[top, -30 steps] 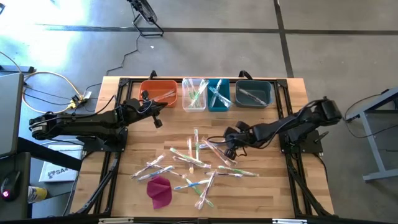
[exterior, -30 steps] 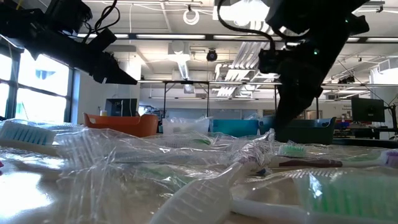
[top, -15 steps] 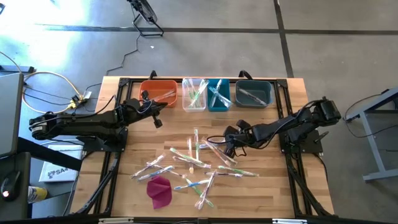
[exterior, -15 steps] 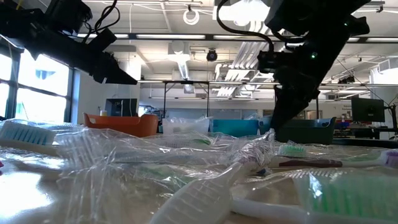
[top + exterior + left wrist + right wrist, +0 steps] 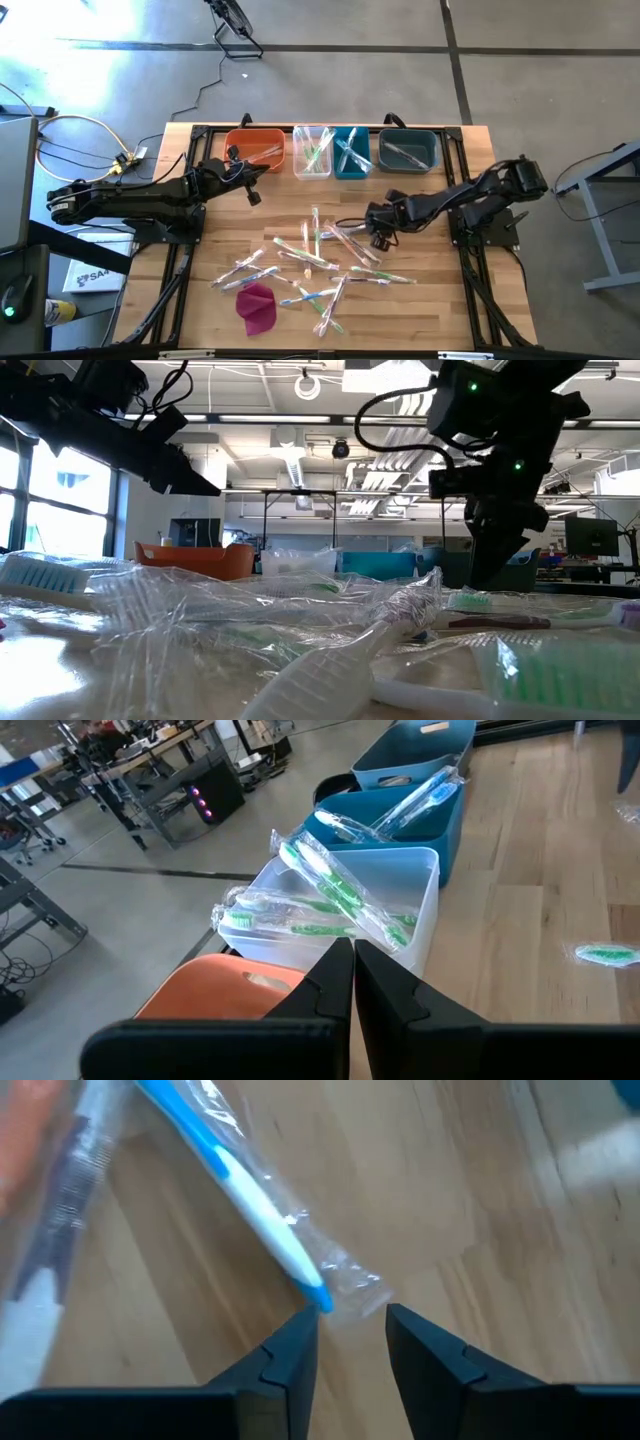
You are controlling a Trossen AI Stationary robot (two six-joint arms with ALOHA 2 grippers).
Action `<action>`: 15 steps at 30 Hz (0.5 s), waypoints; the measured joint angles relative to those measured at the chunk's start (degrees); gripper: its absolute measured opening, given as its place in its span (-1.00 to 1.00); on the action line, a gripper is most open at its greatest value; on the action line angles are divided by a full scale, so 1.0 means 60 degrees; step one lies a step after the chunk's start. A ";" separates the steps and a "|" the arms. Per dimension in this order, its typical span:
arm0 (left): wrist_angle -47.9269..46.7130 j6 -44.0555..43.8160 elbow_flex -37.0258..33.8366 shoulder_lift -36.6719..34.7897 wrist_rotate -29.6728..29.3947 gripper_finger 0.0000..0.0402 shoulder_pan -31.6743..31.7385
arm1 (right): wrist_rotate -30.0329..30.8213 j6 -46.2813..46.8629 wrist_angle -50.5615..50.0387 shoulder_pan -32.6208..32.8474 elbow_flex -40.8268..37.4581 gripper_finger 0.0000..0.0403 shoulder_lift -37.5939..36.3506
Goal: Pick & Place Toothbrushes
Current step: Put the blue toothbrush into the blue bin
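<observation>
Several wrapped toothbrushes (image 5: 310, 262) lie scattered flat on the wooden table (image 5: 200, 250), with more in the bins at the far edge. My right gripper (image 5: 379, 234) is open and points steeply down at the pile's right side. In the right wrist view its fingers (image 5: 295, 1348) stand just short of the handle end of a blue-and-white toothbrush (image 5: 230, 1175) in clear wrapper. My left gripper (image 5: 353, 948) is shut and empty, hovering by the orange bin (image 5: 255, 148). My right gripper comes from above, slanting, at the blue toothbrush's handle end (image 5: 318, 1298) and the wrapper's loose tip (image 5: 352, 1292), which lie flat on the table just ahead of the gap. I cannot tell whether a finger touches them.
Four bins stand in a row at the far edge: orange, clear (image 5: 312, 150), teal (image 5: 352, 150) and grey-blue (image 5: 408, 150), each with toothbrushes. A magenta cloth lump (image 5: 256, 306) lies near the front left of the pile. Bare wood shows right of the pile.
My right gripper has shifted a little toward the table's right edge and tipped to point more steeply down. The toothbrushes lie as before.
</observation>
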 joint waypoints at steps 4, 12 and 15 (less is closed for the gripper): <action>0.0000 0.0000 0.0000 0.0000 0.0001 -0.95 0.0000 | -0.0403 -0.0786 0.0030 -0.0421 0.0000 -0.44 0.0000; -0.0001 0.0000 0.0000 0.0000 0.0003 -0.95 0.0003 | -0.1499 -0.2636 0.0870 -0.1170 0.0000 -0.44 0.0000; -0.0001 0.0000 0.0000 0.0000 0.0004 -0.95 0.0002 | -0.2083 -0.2973 0.1288 -0.1409 0.0000 -0.44 0.0000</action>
